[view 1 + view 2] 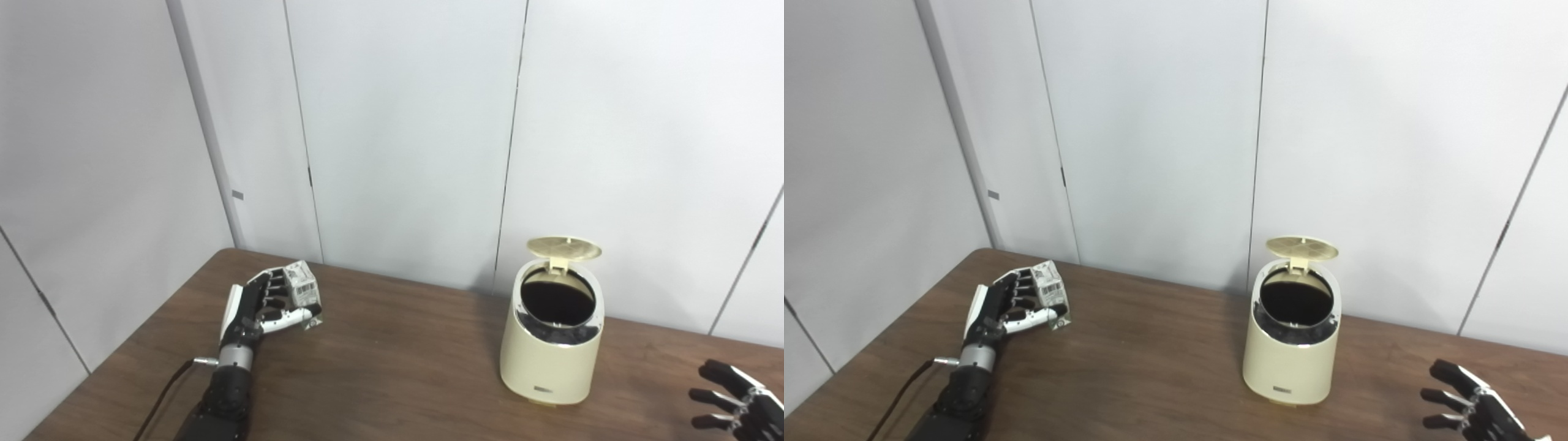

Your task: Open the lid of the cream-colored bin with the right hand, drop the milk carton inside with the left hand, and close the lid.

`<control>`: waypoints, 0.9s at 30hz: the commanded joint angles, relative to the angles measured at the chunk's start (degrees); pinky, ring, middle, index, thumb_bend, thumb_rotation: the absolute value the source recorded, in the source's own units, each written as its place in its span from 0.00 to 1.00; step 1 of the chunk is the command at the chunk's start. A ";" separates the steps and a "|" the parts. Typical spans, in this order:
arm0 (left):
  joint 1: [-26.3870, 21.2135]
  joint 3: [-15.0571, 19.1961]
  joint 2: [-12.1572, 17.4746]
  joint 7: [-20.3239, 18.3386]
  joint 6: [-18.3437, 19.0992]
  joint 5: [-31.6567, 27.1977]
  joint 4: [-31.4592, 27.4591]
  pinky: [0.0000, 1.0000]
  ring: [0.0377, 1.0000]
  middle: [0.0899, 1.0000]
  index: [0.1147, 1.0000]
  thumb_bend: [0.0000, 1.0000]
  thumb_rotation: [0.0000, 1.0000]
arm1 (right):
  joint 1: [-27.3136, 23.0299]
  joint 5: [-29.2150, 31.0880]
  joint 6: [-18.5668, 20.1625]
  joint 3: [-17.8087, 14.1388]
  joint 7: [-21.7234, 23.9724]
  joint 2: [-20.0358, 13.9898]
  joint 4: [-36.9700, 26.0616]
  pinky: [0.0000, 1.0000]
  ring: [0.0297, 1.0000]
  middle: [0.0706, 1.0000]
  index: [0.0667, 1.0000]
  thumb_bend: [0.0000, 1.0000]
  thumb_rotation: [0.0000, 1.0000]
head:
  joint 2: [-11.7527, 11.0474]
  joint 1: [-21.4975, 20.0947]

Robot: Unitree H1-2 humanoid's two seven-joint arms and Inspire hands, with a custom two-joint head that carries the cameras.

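Observation:
The cream-colored bin (551,361) stands on the brown table (392,367), right of centre. Its round lid (564,248) is tipped up at the back, and the dark inside shows. Far to the left, my left hand (263,306) is wrapped around the small white milk carton (302,288), which sits low by the tabletop. My right hand (738,401) rests at the bottom right corner, fingers spread, holding nothing, well clear of the bin.
White wall panels (404,135) rise close behind the table's far edge. A dark cable (165,392) trails along the left forearm. Bare wood lies between the carton and the bin.

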 commanded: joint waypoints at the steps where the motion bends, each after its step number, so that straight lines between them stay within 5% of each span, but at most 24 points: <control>1: -2.76 0.77 0.26 0.75 -0.17 -1.77 -0.93 0.60 0.65 0.66 0.67 0.99 0.21 | -1.12 0.15 -0.10 -0.19 -0.04 -0.22 -2.67 0.55 0.70 0.79 0.77 0.76 0.15 | -0.01 0.00; 4: -3.33 1.80 -0.96 1.12 2.51 -3.74 -1.80 0.55 0.62 0.64 0.64 0.98 0.18 | -0.97 -0.04 -0.09 -0.16 -0.04 -0.26 -3.05 0.55 0.70 0.80 0.78 0.74 0.14 | 0.19 -0.14; 10: -5.26 3.31 -2.62 5.89 -1.49 -4.49 0.56 0.42 0.48 0.48 0.49 0.87 0.05 | -0.60 -0.73 0.40 -0.08 -0.29 -0.07 -3.88 0.55 0.70 0.81 0.79 0.71 0.10 | 0.30 -0.18; 12: -5.66 3.34 -2.69 6.71 -2.88 -4.37 1.28 0.38 0.44 0.46 0.43 0.60 0.05 | -0.60 -0.95 0.65 -0.08 -0.36 -0.01 -4.08 0.54 0.70 0.81 0.79 0.70 0.10 | 0.37 -0.19; 14: -5.88 3.28 -2.65 6.81 -3.59 -4.55 1.57 0.37 0.41 0.44 0.42 0.54 0.01 | -0.66 -1.17 0.76 -0.07 -0.39 0.03 -4.18 0.55 0.70 0.81 0.79 0.69 0.09 | 0.36 -0.17; 27: -4.95 1.91 -2.94 5.37 -3.75 -4.39 -4.31 0.36 0.40 0.44 0.41 0.52 0.00 | -1.29 -1.63 2.53 0.61 -0.50 1.66 -5.35 0.60 0.74 0.83 0.82 0.65 0.00 | 0.35 -2.79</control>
